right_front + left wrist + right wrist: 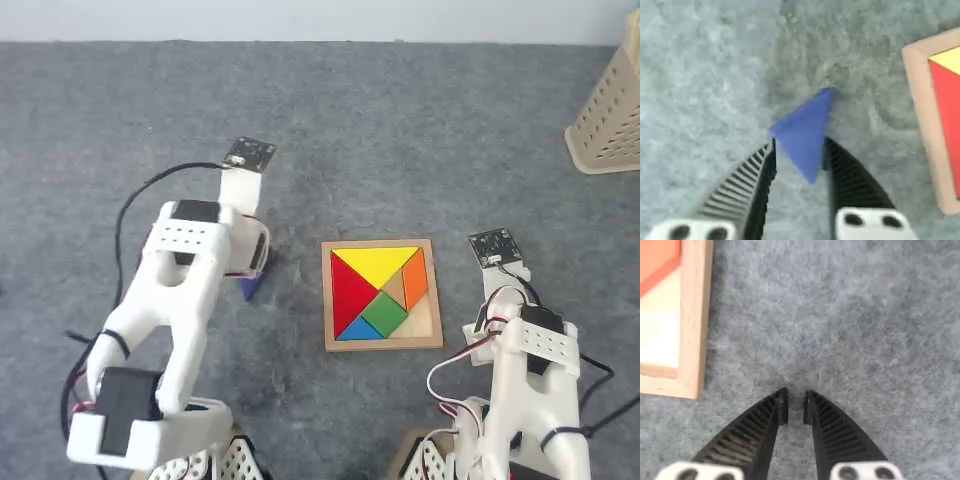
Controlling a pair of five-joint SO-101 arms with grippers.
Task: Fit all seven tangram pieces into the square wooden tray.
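Left gripper point(798, 144): sat just above blue triangle point(804, 127), over grey carpet point(400, 130), near square wooden tray point(384, 343). Right gripper point(795, 400): fingers almost together, held nothing, beside tray's right edge.

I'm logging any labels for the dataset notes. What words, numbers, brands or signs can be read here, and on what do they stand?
No text can be read in these views.
The left wrist's board and the right wrist's board: tiny marks, too small to read.
The wooden tray, the pieces in it and the blue triangle below the left gripper: plain, no print.
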